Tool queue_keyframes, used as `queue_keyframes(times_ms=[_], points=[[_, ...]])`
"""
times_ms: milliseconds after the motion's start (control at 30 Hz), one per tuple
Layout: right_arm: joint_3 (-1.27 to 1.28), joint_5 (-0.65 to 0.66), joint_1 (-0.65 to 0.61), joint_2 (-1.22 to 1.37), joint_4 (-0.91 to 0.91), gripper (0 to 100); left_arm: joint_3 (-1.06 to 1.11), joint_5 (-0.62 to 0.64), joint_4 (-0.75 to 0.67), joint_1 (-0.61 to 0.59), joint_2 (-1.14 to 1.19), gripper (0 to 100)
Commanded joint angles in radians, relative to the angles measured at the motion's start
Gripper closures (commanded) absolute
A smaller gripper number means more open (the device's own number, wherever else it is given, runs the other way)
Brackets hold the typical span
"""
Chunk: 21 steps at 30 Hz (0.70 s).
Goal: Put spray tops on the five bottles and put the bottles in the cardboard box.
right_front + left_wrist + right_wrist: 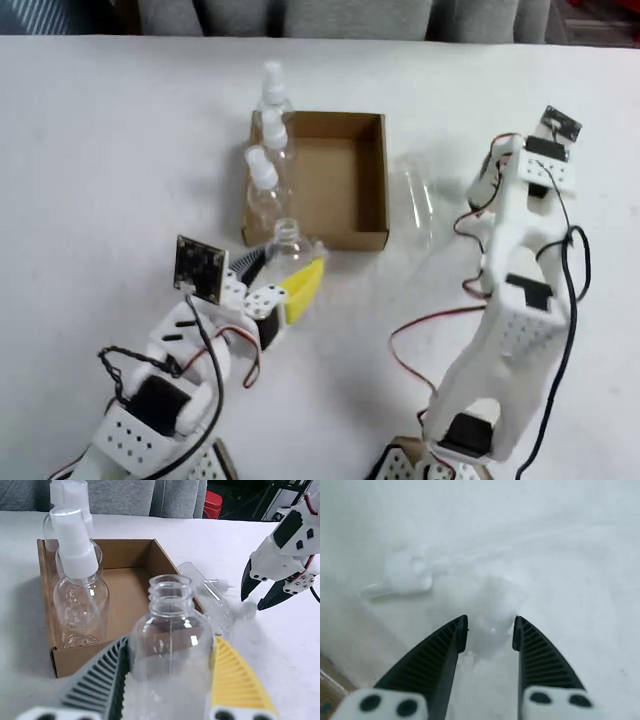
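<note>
Inside box (pixel 340 190), three capped bottles (pixel 272 140)

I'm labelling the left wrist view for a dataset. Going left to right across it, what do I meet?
Left to right: capped bottles in the cardboard box → uncapped bottle between the fingers of the left gripper → lying bottle on the table → right gripper.

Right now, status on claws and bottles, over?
Left claw shut on uncapped bottle. Right claw open over spray top. Loose bottle lies beside cardboard box.
</note>
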Motion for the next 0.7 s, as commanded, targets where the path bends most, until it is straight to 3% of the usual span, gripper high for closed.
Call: queue_keyframes(times_ms=[0, 300, 400, 433, 667], points=[[-0.256, -0.028, -0.005, 0.128, 0.087, 87.1, -0.005, -0.048, 0.003, -0.008, -0.016, 98], [-0.615, -0.021, -0.015, 0.395, 0.302, 87.6, 0.020, -0.084, -0.006, -0.001, -0.019, 98], [-0.732, 0.015, -0.016, 0.441, 0.381, 94.8, 0.020, -0.084, -0.006, -0.001, -0.019, 98], [-0.775, 0.051, -0.018, 0.449, 0.404, 98.6, 0.021, -0.084, -0.006, -0.001, -0.019, 98], [-0.838, 0.086, 0.016, 0.374, 0.449, 98.2, 0.023, -0.084, -0.006, 0.001, -0.019, 98]])
